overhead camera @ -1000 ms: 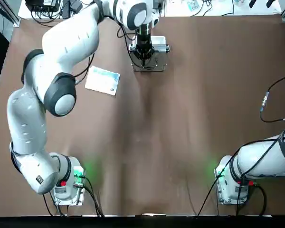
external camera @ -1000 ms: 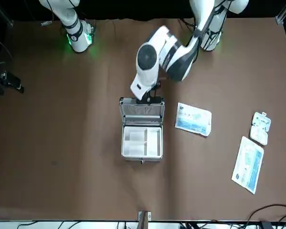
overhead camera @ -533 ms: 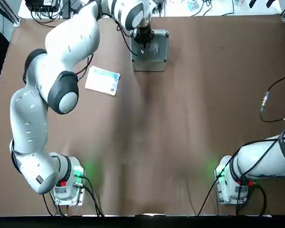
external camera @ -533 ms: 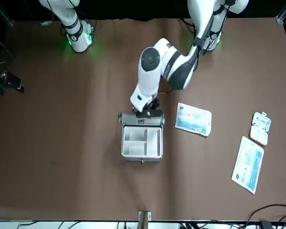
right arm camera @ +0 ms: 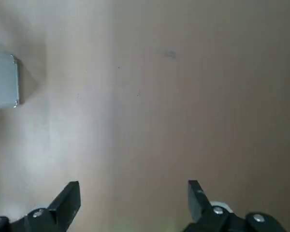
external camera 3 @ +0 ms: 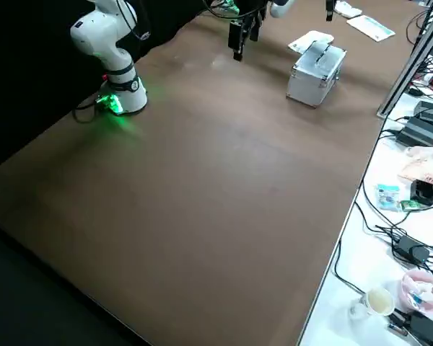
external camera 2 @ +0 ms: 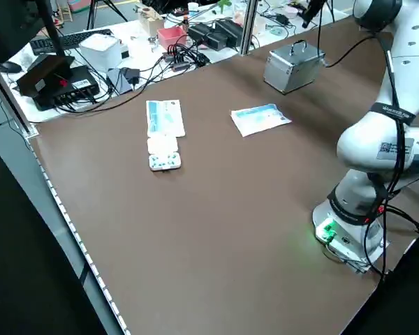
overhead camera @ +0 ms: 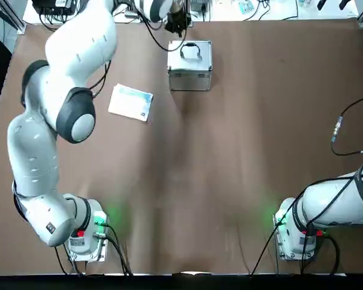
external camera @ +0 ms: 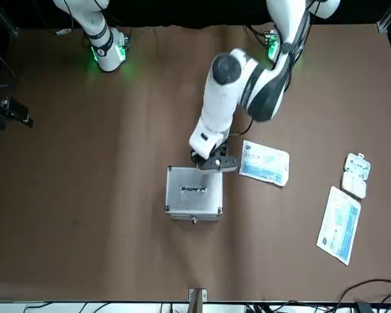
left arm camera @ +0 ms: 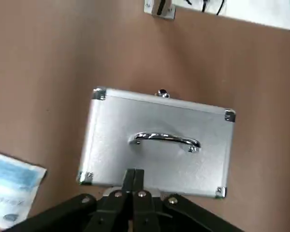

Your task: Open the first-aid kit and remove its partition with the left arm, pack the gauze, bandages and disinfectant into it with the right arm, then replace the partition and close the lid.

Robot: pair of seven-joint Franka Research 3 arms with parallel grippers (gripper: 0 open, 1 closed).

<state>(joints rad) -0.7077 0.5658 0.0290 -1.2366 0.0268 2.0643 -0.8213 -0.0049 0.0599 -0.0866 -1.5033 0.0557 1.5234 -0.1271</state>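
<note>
A wide brown matte table fills the scene. Beyond its far edge runs a white bench cluttered with black cables, a black keyboard and a pink box. Darkness surrounds the near sides.

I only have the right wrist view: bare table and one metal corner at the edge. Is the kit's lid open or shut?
Observer: Shut. In the front view the lid lies flat on the case, carry handle on top.
Operator: Where is the left gripper?
Observer: The left gripper is raised above the case, clear of it, fingers shut on nothing.
Operator: Any supplies outside the case?
Observer: Yes. A white-blue packet lies on the table beside the case, with a long packet and a small white pack farther toward the robot's left.
</note>
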